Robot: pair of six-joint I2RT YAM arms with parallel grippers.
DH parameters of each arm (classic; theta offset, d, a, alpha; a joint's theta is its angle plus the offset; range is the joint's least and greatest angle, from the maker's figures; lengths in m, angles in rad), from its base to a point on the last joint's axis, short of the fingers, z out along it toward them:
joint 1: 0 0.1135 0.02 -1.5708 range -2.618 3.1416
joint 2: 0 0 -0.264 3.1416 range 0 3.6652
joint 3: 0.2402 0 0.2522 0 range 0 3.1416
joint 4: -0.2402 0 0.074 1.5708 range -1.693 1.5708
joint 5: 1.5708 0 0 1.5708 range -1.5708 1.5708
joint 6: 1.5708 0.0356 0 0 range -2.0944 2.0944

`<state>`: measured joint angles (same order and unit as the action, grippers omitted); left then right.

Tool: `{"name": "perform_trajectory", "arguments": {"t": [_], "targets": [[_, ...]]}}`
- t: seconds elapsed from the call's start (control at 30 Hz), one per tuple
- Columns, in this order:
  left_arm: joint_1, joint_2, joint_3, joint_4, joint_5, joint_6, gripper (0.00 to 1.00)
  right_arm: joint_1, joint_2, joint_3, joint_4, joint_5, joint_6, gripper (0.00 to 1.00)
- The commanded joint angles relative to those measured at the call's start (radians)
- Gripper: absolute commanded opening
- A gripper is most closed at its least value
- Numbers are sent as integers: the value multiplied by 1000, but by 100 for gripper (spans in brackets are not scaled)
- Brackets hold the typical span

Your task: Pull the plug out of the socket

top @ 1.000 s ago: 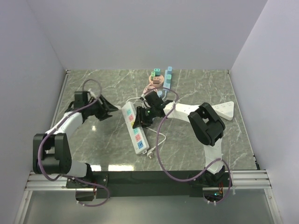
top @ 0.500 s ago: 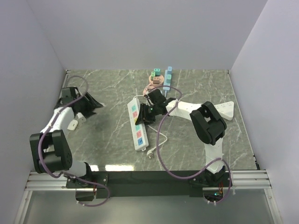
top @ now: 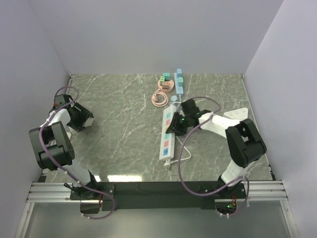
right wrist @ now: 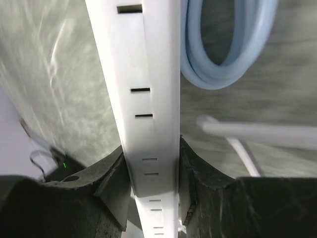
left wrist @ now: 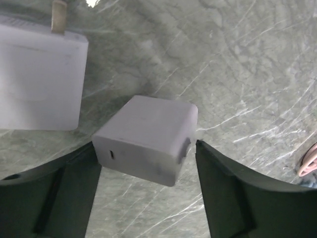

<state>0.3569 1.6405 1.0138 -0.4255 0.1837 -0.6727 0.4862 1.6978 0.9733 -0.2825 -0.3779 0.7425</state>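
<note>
Left wrist, white cube plug (left wrist: 144, 133) between spread left tool (left wrist: 146, 147) jaws, right tool (right wrist: 152, 151) clamping white socket strip (right wrist: 148, 59).

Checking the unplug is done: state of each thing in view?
plug cube: unplugged, lying on the table.
left fingers: open, either side of the plug cube.
power strip: flat on the table, no plug seen in it.
right fingers: shut on the power strip.
strip lead: loose on the table.
pink cable: coiled.
</note>
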Motion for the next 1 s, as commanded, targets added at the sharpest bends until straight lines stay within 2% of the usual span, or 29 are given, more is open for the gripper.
{"name": "perform_trajectory", "arguments": {"t": [0.0, 0.17, 0.3, 0.53, 0.73, 0.83, 0.97], "targets": [[5, -27, 0, -24, -24, -7, 80, -132, -16, -82, -222, 255, 26, 0], [5, -105, -9, -47, 6, 2, 83, -243, -217, -87, -308, 359, 9, 0], [7, -156, -21, -55, 40, 12, 86, -342, -268, -36, -380, 433, -49, 0], [7, -120, -17, -48, 72, 5, 86, -549, -98, 116, -434, 499, -107, 0], [7, -116, 0, -48, 112, -5, 86, -629, -44, 265, -503, 645, -126, 0], [5, -110, 2, -42, 129, -7, 86, -705, -1, 300, -530, 646, -130, 0], [5, -96, -12, -22, 148, -13, 86, -730, 48, 311, -520, 631, -149, 0]]}}
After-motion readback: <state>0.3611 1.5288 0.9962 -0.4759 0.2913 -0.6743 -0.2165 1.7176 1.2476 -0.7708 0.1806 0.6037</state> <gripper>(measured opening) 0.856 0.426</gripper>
